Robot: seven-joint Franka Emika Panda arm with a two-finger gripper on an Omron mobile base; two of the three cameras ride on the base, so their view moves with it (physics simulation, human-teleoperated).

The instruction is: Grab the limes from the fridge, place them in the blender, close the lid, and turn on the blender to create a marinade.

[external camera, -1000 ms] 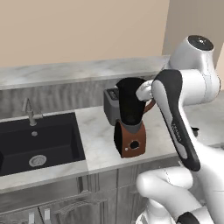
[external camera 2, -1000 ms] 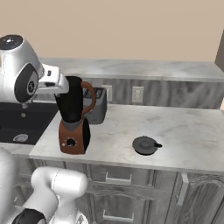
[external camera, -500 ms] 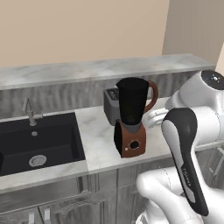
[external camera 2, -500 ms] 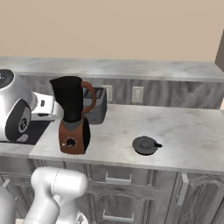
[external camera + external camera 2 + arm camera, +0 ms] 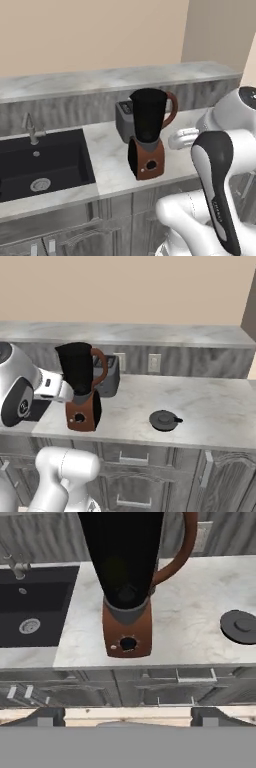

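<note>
Hand view: gripper point(image 5: 125, 717) apparently holds nothing, tips set wide. Blender point(image 5: 127, 582) stands open near the sink point(image 5: 35, 612); lid point(image 5: 240, 626) lies to its right. A careless swing could topple the jug.

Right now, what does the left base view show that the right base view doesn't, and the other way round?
The left base view alone takes in the black sink basin with its round drain and the grey metal tap behind it. The right base view alone takes in the round dark flat lid lying on the marble counter to the right of the blender, and two white wall outlets on the backsplash. Both share the tall dark blender jug on its reddish-brown base and the grey toaster just behind it.
</note>
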